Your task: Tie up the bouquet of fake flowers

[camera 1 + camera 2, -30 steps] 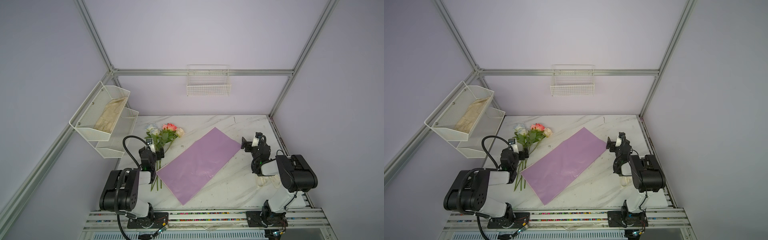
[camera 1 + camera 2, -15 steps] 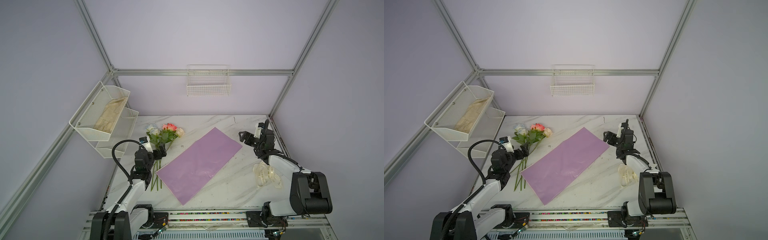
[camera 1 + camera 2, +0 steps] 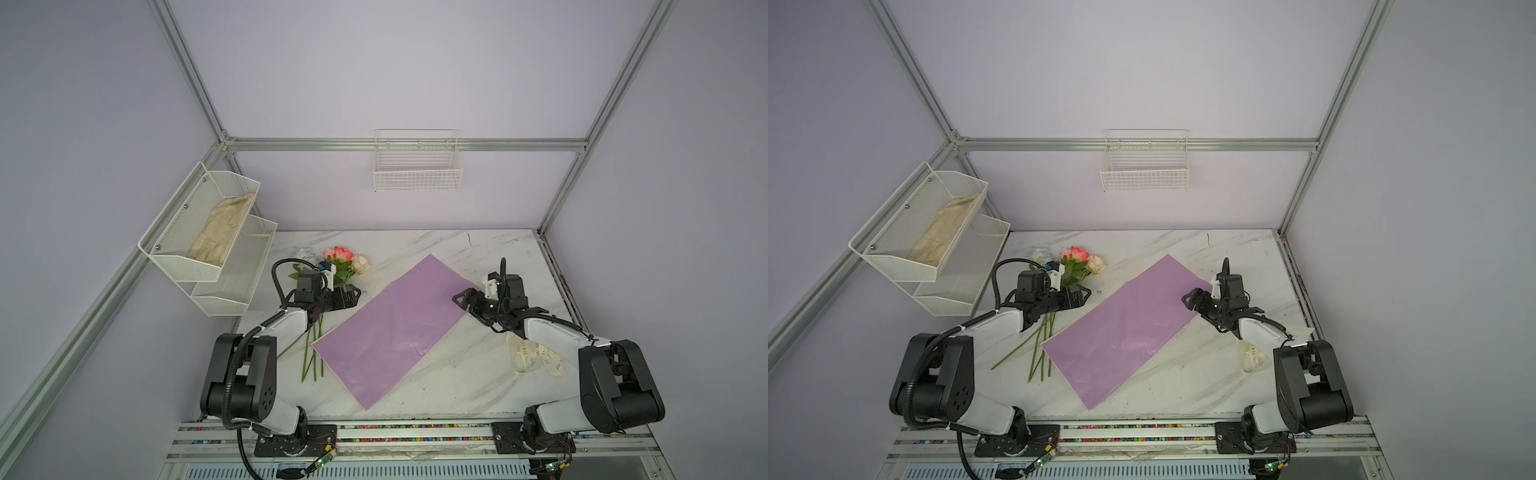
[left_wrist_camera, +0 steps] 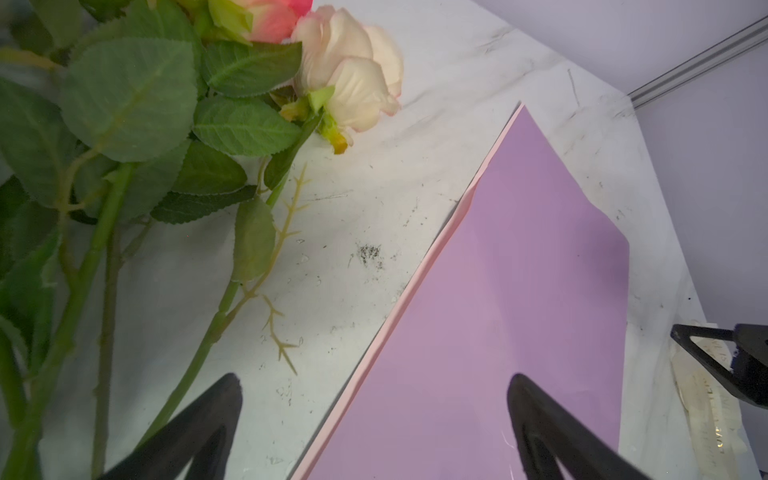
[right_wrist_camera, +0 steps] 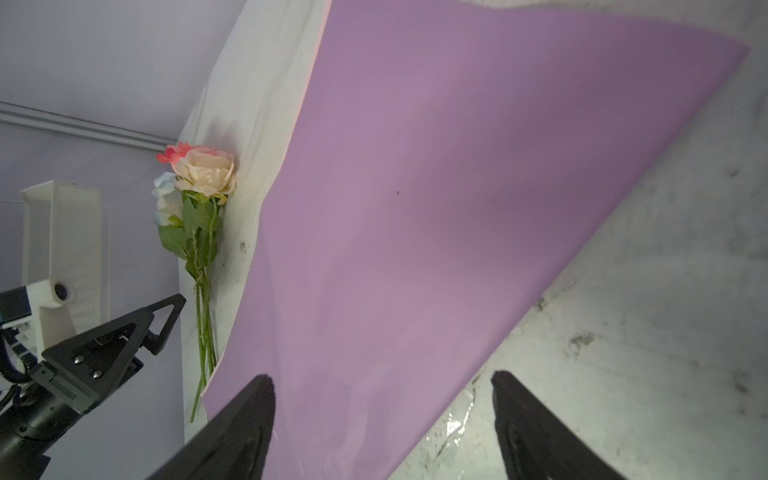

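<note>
black and spread wide, the left pincer [image 4: 374, 376] is released and grasps nothing. it hangs between the bouquet [image 4: 124, 95] and the long edge of the wrapping paper [image 4: 519, 291], one jaw just beside a green stem, the other over the lilac sheet. whether its tips touch the table [image 4: 353, 216] i cannot tell. the right pincer [image 5: 381, 376] is also released, jaws well apart and empty. it straddles the paper's edge near the sheet's far right corner, one jaw over lilac and one over bare marble. outward from there, the bouquet lies near the far left corner of the table, blooms toward the back edge and stems fanning toward the front edge. the paper lies flat and slantwise across the middle, just beside the stems. a cream ribbon [image 3: 528, 359] sits near the right edge, partly under the right arm. the flowers look light. their cloth heads are soft and easy to crush, and their stems are thin, springy and likely to roll or splay, so the bare stems below the leaves seem the best place to take hold. the sheet looks thin and slick and lies flat, so it probably yields only at a corner or edge.
</note>
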### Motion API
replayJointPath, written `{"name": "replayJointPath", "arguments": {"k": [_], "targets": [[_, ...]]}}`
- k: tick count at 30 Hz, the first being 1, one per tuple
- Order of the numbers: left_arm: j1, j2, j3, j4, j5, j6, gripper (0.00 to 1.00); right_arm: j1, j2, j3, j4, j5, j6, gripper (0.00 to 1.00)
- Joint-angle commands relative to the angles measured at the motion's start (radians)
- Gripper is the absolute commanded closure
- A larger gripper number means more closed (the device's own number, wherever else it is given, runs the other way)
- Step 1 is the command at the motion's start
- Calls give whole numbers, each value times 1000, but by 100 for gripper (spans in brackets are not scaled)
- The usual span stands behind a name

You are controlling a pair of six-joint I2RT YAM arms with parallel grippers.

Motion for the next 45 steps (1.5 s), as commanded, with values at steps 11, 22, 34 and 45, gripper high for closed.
{"name": "replayJointPath", "arguments": {"k": [11, 22, 34, 45], "targets": [[12, 189, 213, -237, -218, 29, 0, 127, -47, -130, -31, -5, 185, 17], [48, 142, 220, -319, -245, 31, 0, 167, 115, -105, 108, 12, 242, 24], [-63, 193, 204, -262, -25, 19, 1, 123, 341, 62, 290, 107, 241, 25], [-98, 147, 18, -163, 46, -80, 1, 24, 604, 310, 388, -108, 203, 25]]}}
